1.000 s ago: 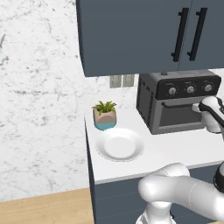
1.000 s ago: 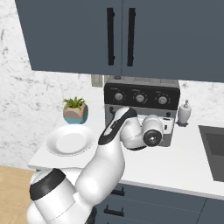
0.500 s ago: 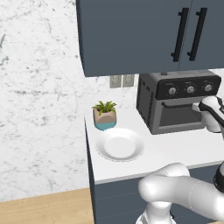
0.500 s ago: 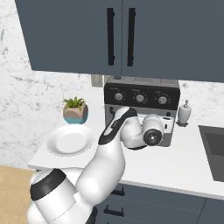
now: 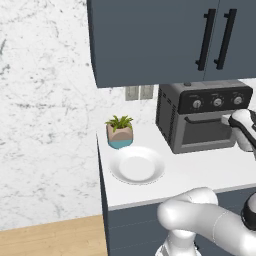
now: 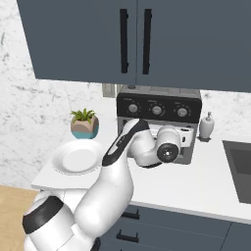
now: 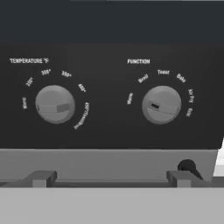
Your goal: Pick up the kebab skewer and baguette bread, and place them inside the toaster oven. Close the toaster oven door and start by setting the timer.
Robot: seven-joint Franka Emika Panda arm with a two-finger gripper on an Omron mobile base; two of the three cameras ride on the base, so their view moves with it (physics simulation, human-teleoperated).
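Arm has shifted slightly since a sec ago; hand is still at the oven front. On the white counter [image 5: 200, 175] I see an empty white plate [image 5: 137, 165] w/ a small potted plant [image 5: 119, 132] behind it, well left of the toaster oven [image 5: 200, 120]. Right base view adds a soap bottle [image 6: 207, 126] just right of the oven. Dark cabinets [image 6: 132, 39] hang overhead. Toaster oven door [image 5: 202, 131] is shut. Hand cam faces the temperature knob [image 7: 55, 104] & function knob [image 7: 161, 104] up close. Gripper is at the oven front, spread wide, holding nothing I can see.
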